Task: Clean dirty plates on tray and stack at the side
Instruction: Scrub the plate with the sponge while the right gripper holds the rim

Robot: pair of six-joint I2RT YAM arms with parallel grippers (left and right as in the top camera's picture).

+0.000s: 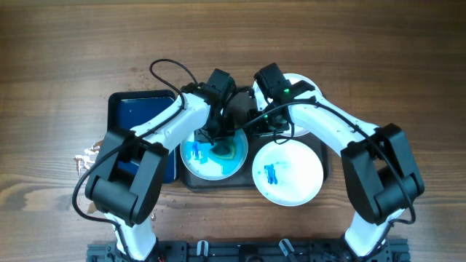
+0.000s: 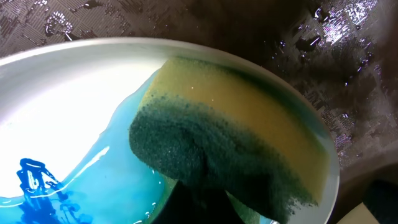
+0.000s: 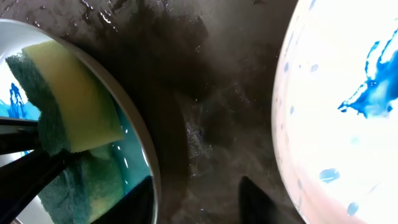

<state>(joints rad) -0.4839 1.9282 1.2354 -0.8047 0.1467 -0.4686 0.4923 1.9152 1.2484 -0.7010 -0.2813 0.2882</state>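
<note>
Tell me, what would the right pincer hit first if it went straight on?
Probably the wet tray floor: the right pincer points into the gap between the sponge plate and the front right plate. Depth is hard to judge.

No words, labels, brands or numbers can be read anywhere in these views (only blue smears, not writing).

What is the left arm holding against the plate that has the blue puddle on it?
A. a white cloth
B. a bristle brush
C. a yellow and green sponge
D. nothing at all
C: the left wrist view shows a yellow sponge with a dark green scrub side lying on the white plate beside the blue puddle, held by the left gripper.
</note>
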